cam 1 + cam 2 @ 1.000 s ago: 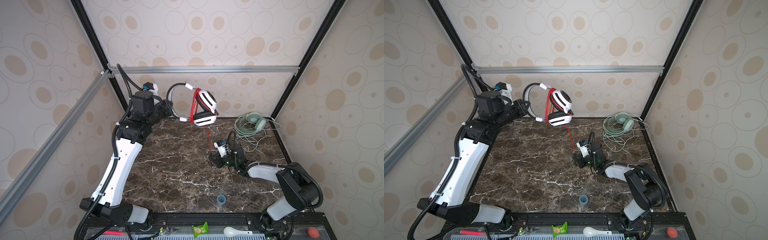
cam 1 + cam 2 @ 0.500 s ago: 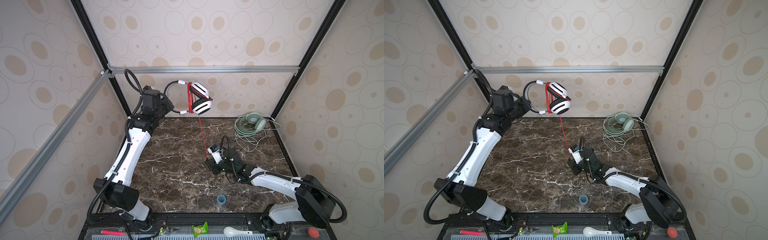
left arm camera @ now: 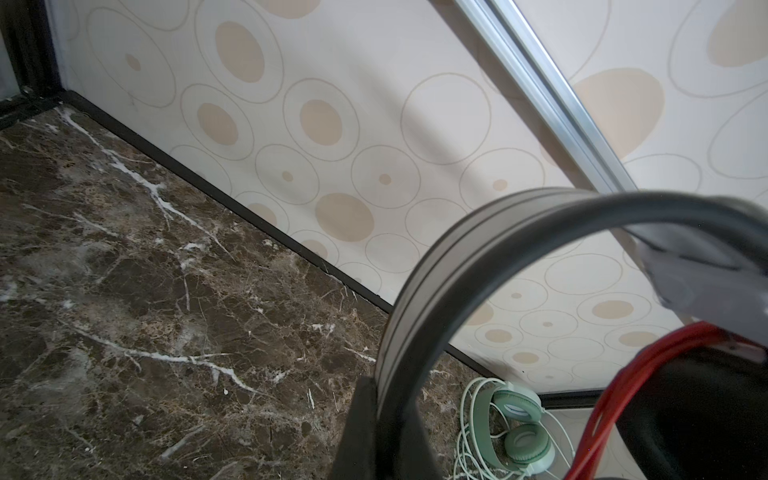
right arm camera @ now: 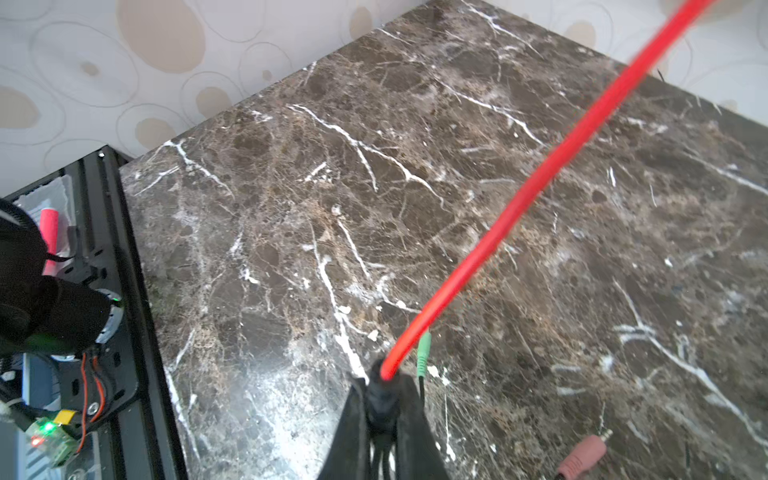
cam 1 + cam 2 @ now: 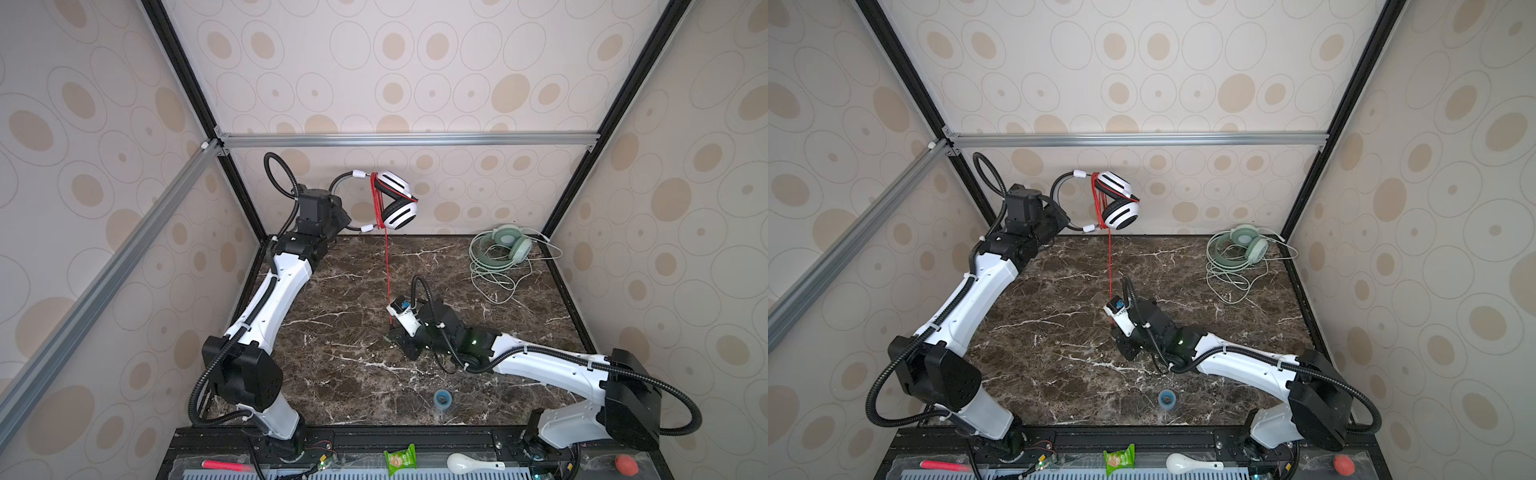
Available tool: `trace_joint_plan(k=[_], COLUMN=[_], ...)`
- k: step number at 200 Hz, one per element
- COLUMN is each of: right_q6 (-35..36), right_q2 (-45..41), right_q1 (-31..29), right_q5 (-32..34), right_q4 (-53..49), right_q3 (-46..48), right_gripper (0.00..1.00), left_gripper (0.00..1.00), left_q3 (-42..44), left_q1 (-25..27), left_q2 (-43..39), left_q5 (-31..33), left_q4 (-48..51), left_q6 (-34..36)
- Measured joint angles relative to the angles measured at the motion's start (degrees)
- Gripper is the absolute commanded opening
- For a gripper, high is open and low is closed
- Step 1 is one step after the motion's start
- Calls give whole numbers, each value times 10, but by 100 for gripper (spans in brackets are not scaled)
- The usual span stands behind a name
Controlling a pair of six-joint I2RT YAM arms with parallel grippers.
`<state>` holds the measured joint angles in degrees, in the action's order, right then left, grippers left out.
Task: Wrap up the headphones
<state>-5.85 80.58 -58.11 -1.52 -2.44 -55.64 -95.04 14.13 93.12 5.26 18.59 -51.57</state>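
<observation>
Nearest me, a small blue tape roll (image 5: pixel 442 400) sits on the dark marble table (image 5: pixel 340 316). Just beyond it, the right gripper (image 4: pixel 381 390) is low over the table, its jaws pinched closed on the black end of a red cord (image 5: pixel 388 274). The cord runs taut, straight up to the white headphones (image 5: pixel 397 208), held in the air by the back wall. The left gripper (image 5: pixel 341 218) is clamped tight on their grey headband (image 3: pixel 419 291). In the far right corner, the mint green headphones (image 5: pixel 505 245) lie on the table among their loose cord.
</observation>
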Motion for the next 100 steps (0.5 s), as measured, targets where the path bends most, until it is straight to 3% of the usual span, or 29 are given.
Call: trace_joint_plan(k=[38, 100], right_q6=[21, 83], right_q2=[14, 8], right_q1=[-46, -47], right_q5=[12, 47], right_q4=[-63, -202], right_q3=[-80, -224], right_gripper=[0, 0], left_gripper=[0, 0], left_q3=[46, 177], left_q1=[0, 5], left_q2=[0, -53], left_q5=[24, 95], left_q4=[-18, -55], left_q6=[28, 152])
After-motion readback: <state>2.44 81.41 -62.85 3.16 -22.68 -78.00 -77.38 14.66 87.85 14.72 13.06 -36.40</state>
